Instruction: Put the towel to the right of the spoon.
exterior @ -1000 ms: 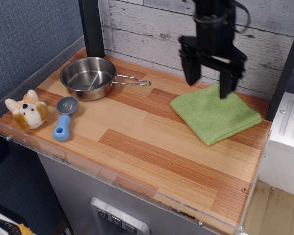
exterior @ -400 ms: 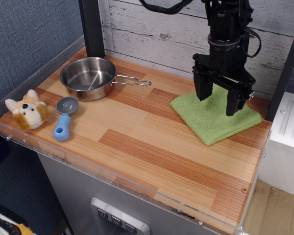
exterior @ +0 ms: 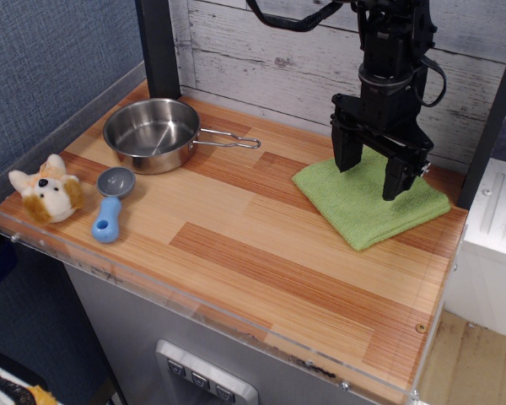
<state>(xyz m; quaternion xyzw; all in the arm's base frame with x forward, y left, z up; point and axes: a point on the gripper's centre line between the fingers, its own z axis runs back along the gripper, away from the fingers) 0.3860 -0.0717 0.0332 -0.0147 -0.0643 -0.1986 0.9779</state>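
The lime-green folded towel (exterior: pixel 364 207) lies flat at the back right of the wooden table. My black gripper (exterior: pixel 370 175) is open and points down over the towel's back part, one finger near its left back edge and one toward its right, close to or touching the cloth. The spoon (exterior: pixel 111 206), with a grey bowl and a light-blue handle, lies near the front left of the table, far from the gripper.
A steel pan (exterior: pixel 152 133) with a wire handle stands at the back left. A small plush fox toy (exterior: pixel 46 193) sits left of the spoon. A clear raised rim (exterior: pixel 236 325) runs along the table's front and left edges. A wooden wall stands behind.
The gripper has come down from above the table's back onto the towel, staying open. In the last half second it shifted only slightly. The towel and spoon have not moved.
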